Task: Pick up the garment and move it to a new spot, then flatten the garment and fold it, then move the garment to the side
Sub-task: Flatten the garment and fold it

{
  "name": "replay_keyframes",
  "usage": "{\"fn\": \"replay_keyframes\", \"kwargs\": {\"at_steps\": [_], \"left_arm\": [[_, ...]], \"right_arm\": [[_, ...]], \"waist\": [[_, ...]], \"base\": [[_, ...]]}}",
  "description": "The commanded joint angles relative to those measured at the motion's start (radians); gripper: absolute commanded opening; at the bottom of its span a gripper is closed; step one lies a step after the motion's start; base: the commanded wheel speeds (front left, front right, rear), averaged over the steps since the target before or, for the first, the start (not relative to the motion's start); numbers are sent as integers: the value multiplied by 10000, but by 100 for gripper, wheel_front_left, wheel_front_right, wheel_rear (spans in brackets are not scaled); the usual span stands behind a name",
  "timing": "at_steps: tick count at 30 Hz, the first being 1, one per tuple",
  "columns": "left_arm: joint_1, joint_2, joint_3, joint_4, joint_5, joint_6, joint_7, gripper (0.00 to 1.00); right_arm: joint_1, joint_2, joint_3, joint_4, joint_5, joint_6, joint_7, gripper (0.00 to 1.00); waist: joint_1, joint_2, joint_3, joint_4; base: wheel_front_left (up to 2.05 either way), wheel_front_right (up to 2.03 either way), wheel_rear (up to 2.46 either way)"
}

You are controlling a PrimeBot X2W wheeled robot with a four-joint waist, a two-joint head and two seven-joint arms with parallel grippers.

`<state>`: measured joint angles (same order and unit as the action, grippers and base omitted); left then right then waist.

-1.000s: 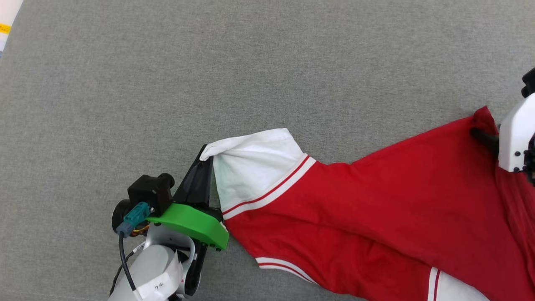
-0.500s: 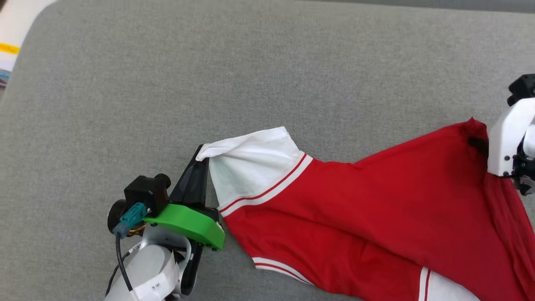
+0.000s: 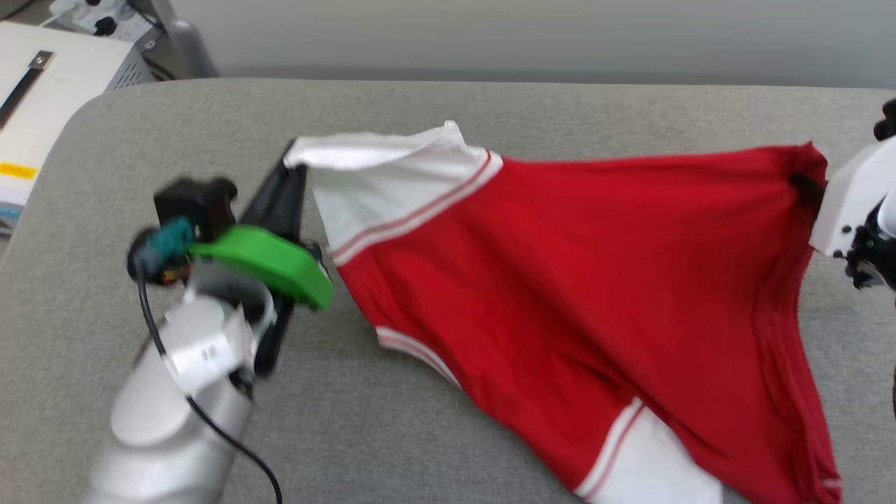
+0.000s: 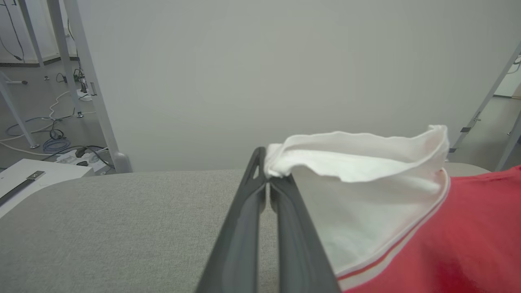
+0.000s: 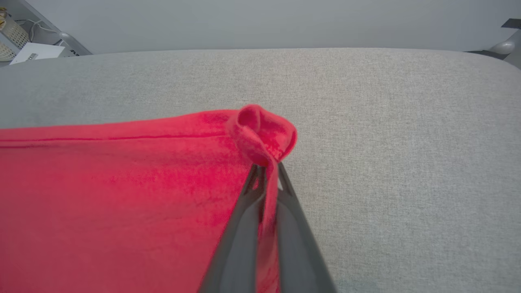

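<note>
The garment, red with white sleeves and striped trim, hangs stretched between my two grippers above the grey padded surface. My left gripper is shut on the edge of one white sleeve, its fingers pressed together in the left wrist view. At the right, my right gripper is shut on a bunched red corner of the garment. The other white sleeve droops toward the near edge. Its printed front is hidden.
A white box-like unit and cables sit off the surface's far left corner. A pale wall rises beyond the far edge. Metal frame legs and floor cables stand to the left in the left wrist view.
The right gripper has shut on the red corner. Both grippers have lifted the garment off the surface, pulling it taut. The camera has tilted up, bringing the far edge and wall into view.
</note>
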<state>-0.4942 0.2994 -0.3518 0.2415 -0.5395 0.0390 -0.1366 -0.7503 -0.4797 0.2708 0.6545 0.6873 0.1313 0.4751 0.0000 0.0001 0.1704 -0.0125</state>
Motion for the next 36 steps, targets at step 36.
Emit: {"fn": "replay_keyframes", "kwargs": {"at_steps": [36], "left_arm": [[-11984,-292,-256,7415,1331,-965,-557,0]], "right_arm": [[-8383,1449,-1072,3326,-3880,-6,-4539,0]], "waist": [[0,-1,4011,-692]], "base": [[0,0,0]]}}
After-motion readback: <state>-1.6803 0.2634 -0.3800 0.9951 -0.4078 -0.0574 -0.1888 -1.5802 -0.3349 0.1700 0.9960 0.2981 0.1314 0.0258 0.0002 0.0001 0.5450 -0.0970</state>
